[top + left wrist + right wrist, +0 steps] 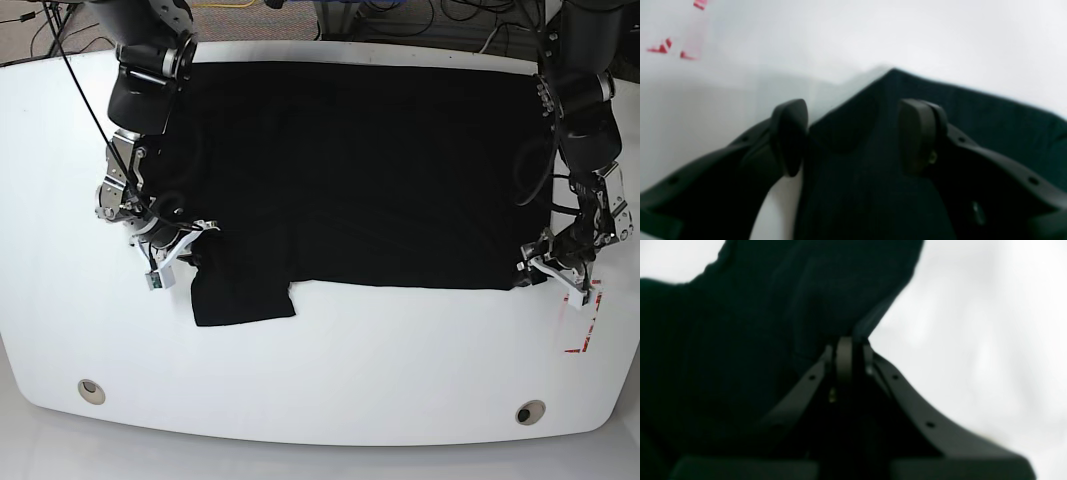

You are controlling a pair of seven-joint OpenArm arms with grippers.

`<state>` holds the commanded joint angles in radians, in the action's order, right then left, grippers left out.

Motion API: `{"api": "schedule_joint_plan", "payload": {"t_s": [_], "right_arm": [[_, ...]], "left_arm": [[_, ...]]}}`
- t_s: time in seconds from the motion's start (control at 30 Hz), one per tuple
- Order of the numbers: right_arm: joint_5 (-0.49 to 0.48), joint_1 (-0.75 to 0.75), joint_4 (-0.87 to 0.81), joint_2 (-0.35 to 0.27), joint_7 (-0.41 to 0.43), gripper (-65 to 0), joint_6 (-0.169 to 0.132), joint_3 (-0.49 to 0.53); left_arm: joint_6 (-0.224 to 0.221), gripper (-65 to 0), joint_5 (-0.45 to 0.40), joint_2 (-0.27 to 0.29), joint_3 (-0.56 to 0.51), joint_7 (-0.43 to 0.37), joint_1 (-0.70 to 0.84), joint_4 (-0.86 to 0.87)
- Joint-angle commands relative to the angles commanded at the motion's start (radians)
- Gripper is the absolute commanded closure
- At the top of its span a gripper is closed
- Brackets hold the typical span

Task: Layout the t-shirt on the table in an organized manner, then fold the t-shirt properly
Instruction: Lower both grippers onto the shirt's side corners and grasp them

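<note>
i saw the right gripper (pixel 850 350) pinching the t-shirt (pixel 350 170) at frame left while the left gripper (pixel 853 136) stood spread over the lower-right corner, so i feared 1-sided pulling would skew the cloth.

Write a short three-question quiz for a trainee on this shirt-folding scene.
1. True or false: the left tool is open, one finger over the t-shirt.
2. The right tool is: A) open above bare table, B) shut on the t-shirt, C) out of view.
3. Which shirt part juts toward the table front edge in the base view?

Key: 1 true. 2 B. 3 A sleeve, near the right tool.
</note>
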<state>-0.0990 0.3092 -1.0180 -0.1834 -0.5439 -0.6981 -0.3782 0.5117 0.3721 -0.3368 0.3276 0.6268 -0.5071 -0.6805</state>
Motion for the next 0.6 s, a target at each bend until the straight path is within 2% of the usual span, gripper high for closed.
{"api": "schedule_joint_plan", "payload": {"t_s": [0.07, 0.17, 0.2, 0.3, 0.6], "right_arm": [[0.0, 0.0, -0.003, 0.002, -0.002, -0.2, 0.0, 0.0], [0.0, 0.002, -0.002, 0.002, -0.002, -0.2, 0.0, 0.0], [0.0, 0.002, -0.002, 0.002, -0.002, -0.2, 0.0, 0.0], [0.0, 0.002, -0.002, 0.0, -0.002, -0.2, 0.0, 0.0], [0.002, 0.003, -0.011, -0.003, -0.002, 0.0, 0.0, 0.0]], "left_arm": [[0.0, -36.4, -0.002, 0.0, -0.002, 0.0, 0.0, 0.002], [0.0, -22.9, -0.002, 0.002, -0.002, 0.0, 0.0, 0.005], [0.0, -15.6, -0.002, 0.003, -0.002, 0.0, 0.0, 0.005], [0.003, -4.9, -0.002, 0.003, -0.002, 0.0, 0.0, 0.003], [0.008, -3.6, 0.006, 0.002, -0.002, 0.002, 0.003, -0.049]]}}
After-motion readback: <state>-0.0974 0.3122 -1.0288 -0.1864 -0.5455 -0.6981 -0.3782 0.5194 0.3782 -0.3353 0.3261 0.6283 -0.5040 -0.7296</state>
